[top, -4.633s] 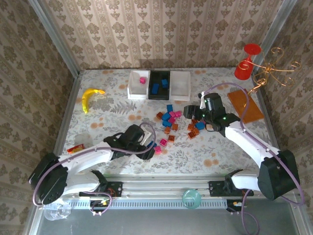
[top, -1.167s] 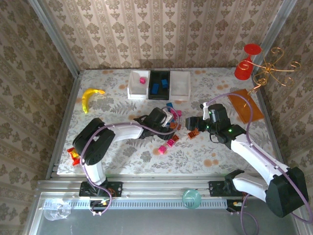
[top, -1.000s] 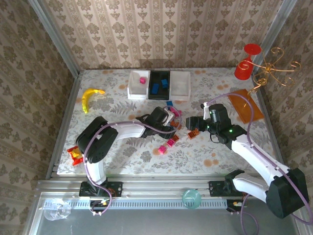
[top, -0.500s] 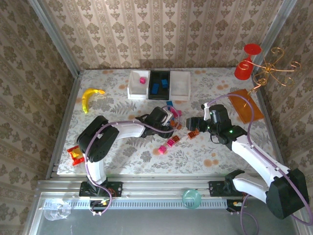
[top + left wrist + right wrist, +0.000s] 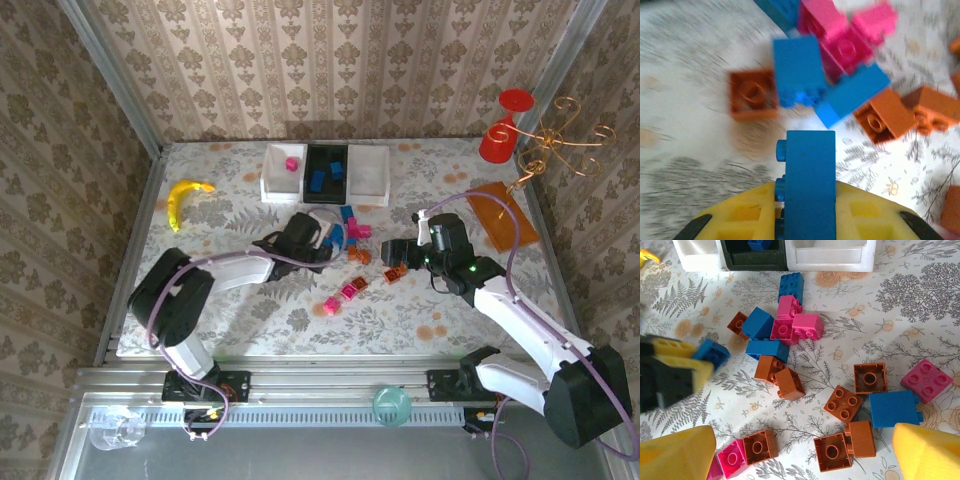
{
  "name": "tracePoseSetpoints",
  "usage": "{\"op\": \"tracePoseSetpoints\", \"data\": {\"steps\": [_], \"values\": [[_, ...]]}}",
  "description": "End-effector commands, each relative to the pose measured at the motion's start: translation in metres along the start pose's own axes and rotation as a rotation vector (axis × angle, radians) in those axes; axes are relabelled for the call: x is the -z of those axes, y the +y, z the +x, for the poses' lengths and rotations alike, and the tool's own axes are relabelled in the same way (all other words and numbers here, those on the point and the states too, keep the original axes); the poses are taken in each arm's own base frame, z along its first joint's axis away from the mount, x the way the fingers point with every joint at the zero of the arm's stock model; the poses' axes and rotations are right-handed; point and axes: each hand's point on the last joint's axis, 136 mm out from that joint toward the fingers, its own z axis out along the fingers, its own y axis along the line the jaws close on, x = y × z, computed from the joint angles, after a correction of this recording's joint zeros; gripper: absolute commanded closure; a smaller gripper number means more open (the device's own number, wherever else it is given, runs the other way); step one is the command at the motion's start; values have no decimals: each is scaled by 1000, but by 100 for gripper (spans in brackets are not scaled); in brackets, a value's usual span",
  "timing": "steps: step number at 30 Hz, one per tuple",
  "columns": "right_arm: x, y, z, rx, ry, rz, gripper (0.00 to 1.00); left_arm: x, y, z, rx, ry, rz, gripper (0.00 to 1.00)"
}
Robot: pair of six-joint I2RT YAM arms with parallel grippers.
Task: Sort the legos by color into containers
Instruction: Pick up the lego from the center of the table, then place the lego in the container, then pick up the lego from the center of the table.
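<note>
Firmly, left hand [image 5: 807, 215] clamping a smooth studded blue brick [image 5: 809, 165], right hand [image 5: 393, 251] spread wide.

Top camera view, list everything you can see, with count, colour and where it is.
loose Lego bricks: close to twenty, blue, pink and orange-brown, scattered mid-table
black tray: one, black, far edge, blue bricks inside
white trays: two, white, either side of the black tray; the left holds one pink brick
banana: one, yellow, left side of the table
flat plate: one, orange-brown, right side
goblet: one, red, far right by the wall
wire stand: one, gold, beside the goblet
cup: one, teal, on the near rail
left gripper: one, yellow pads, shut on a blue brick over the pile
right gripper: one, yellow pads, open, above the right-hand bricks
</note>
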Motion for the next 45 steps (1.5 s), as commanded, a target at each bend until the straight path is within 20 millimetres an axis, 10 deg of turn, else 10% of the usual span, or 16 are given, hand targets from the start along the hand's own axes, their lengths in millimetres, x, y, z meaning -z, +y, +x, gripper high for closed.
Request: {"op": "tracePoseSetpoints", "data": {"steps": [1,8,19,26,29,33,39,45], "values": [[5,-1,-4,-1,-23,7,8,29,25,-48,71,-179,-40,79],[-4,14,-22,-56,-73,-66,8,5,67,-122,106,-241,-69,79],[-11,0,-27,-103,-66,33,8,-80,108,-181,102,-178,-108,66],[-19,-3,-10,-73,-1,80,8,-25,80,-222,76,-273,-10,42],[-20,-2,-5,-54,17,83,8,13,63,-206,89,-309,49,39],[-17,-7,-5,-11,14,110,8,40,41,-136,57,-264,64,34],[-21,-6,-10,1,2,108,8,36,26,-47,-42,-95,16,27],[-28,2,-8,-21,0,54,8,7,19,-19,-100,-8,34,23]]}}
